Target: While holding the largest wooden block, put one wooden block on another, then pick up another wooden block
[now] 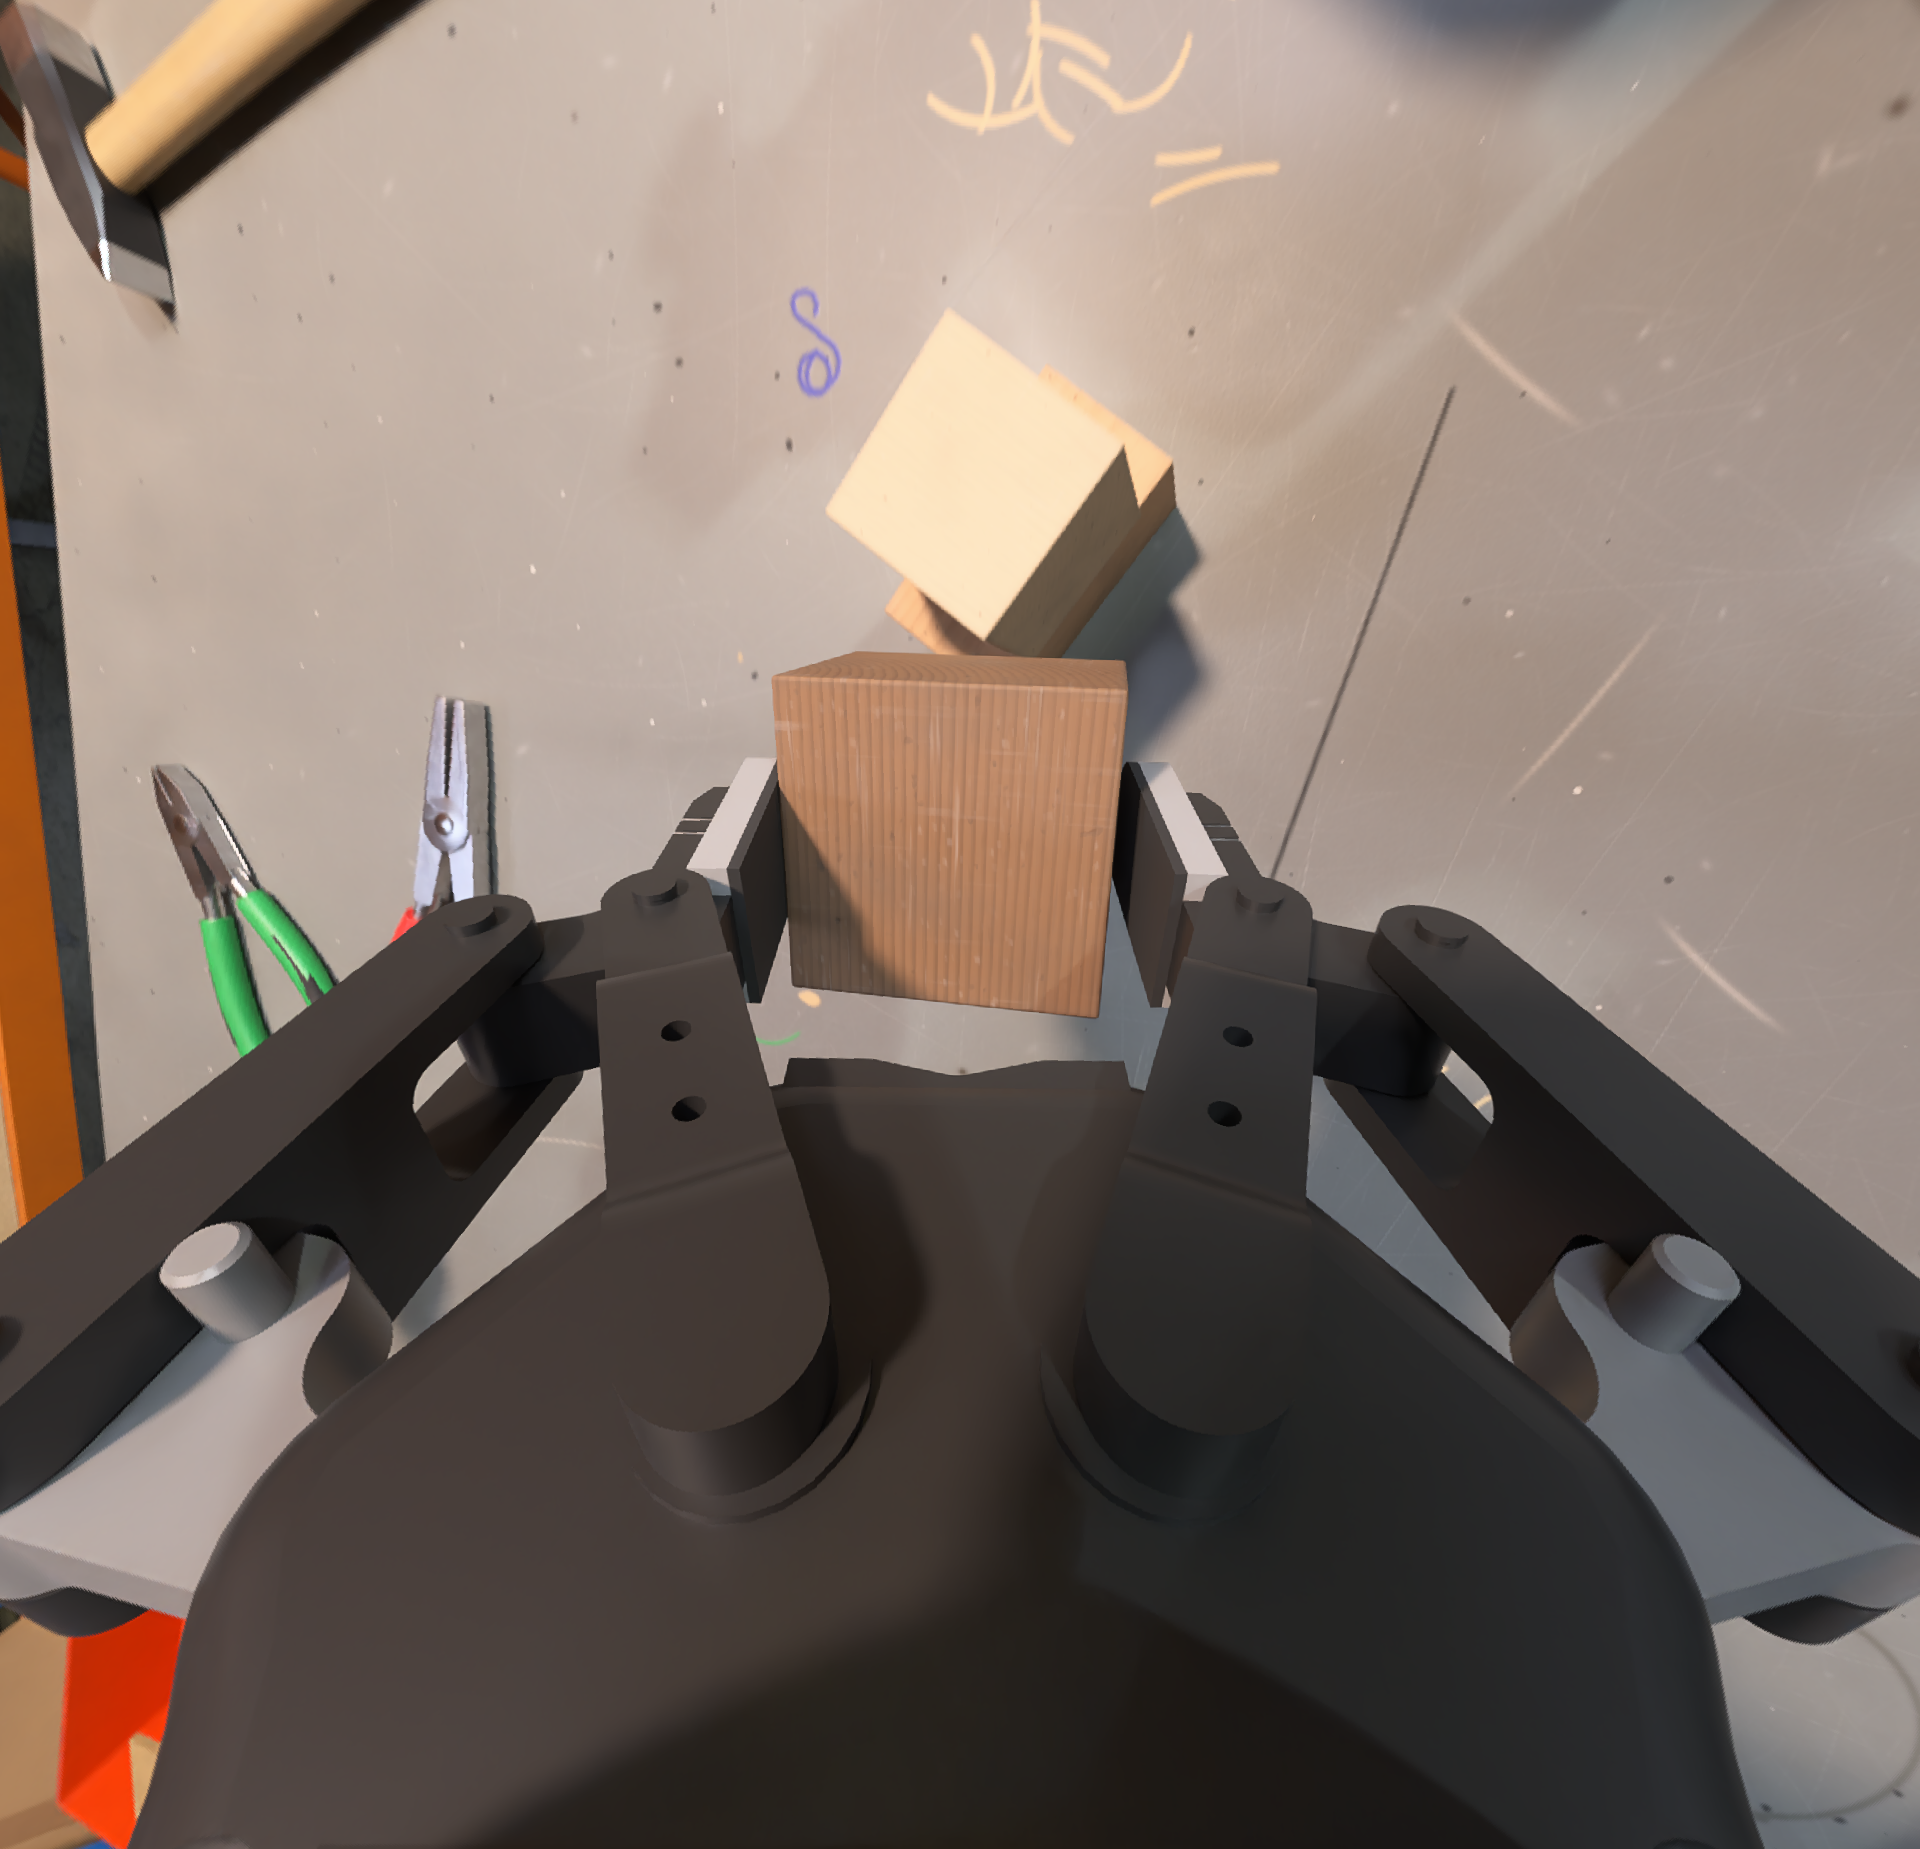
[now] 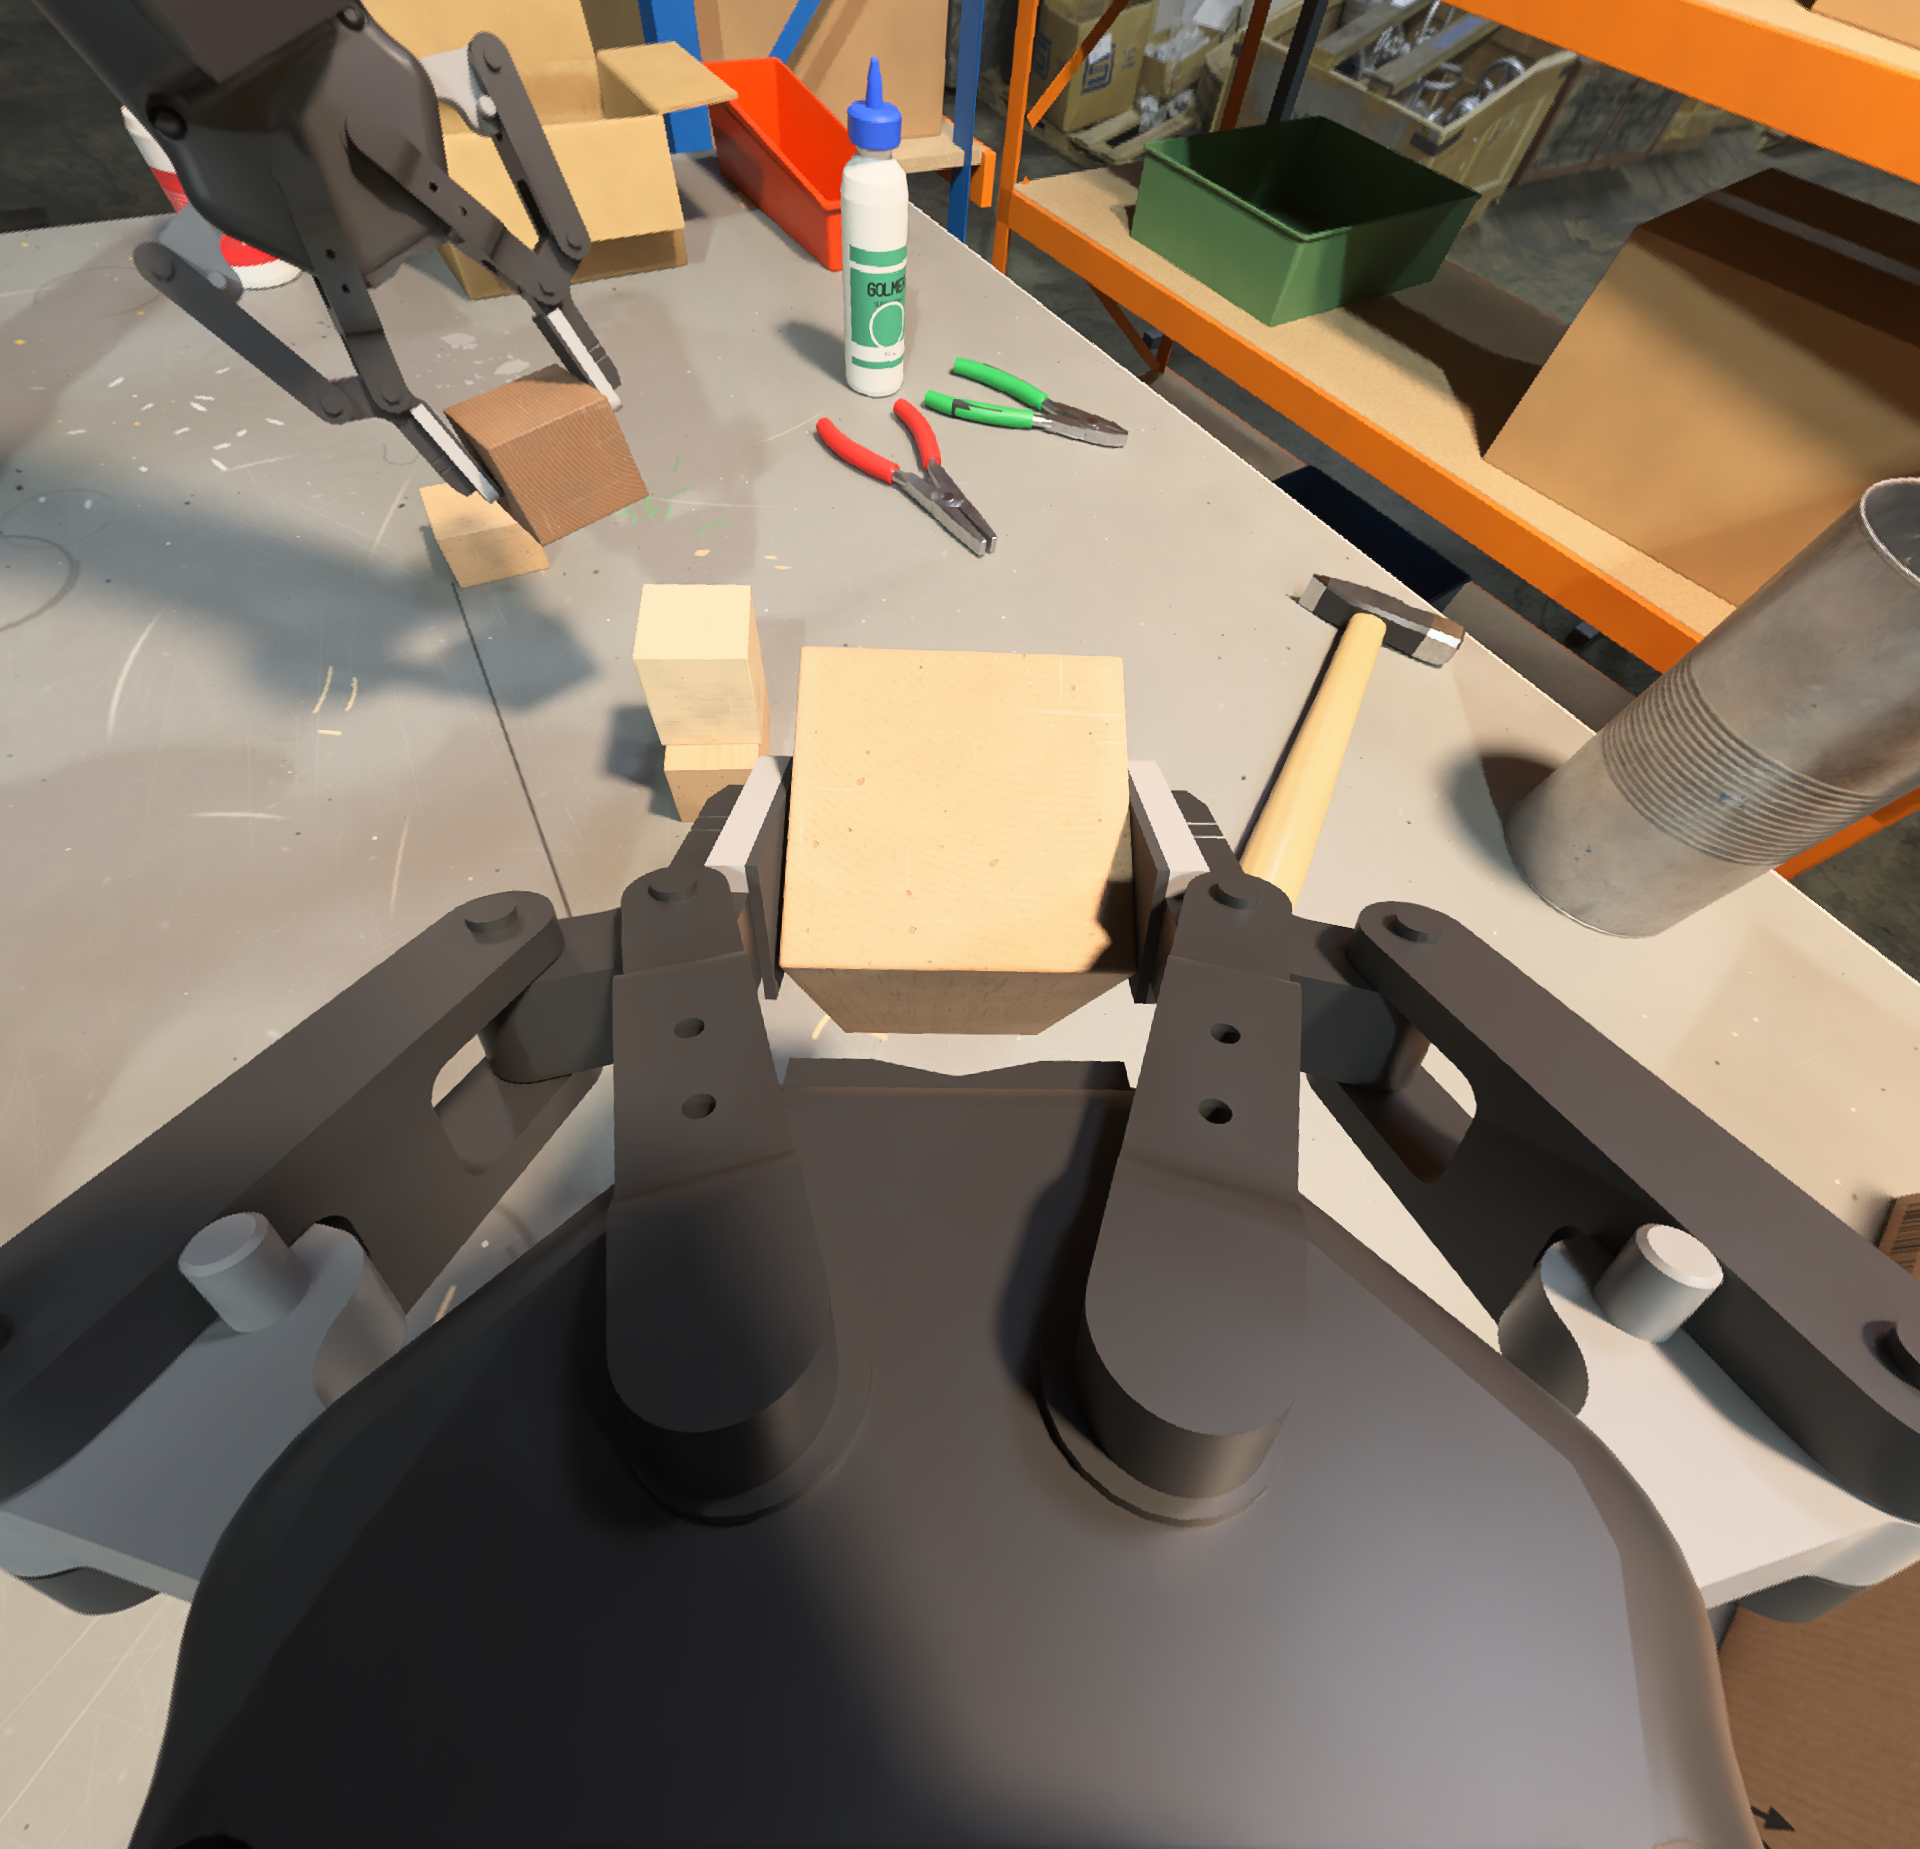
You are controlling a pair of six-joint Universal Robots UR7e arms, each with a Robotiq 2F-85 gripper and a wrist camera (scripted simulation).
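Note:
My left gripper is shut on a dark brown wooden block and holds it above the grey table. It shows far off in the right wrist view, with the brown block tilted just over a flat tan block. My right gripper is shut on the large pale wooden block, lifted off the table. A pale block rests on a tan block ahead of the left gripper. That stack shows in the right wrist view, left of the held block.
A hammer lies right of the stack; it also shows in the left wrist view. Green pliers, red pliers and a glue bottle lie behind. A metal pipe stands right. Orange shelving borders the table.

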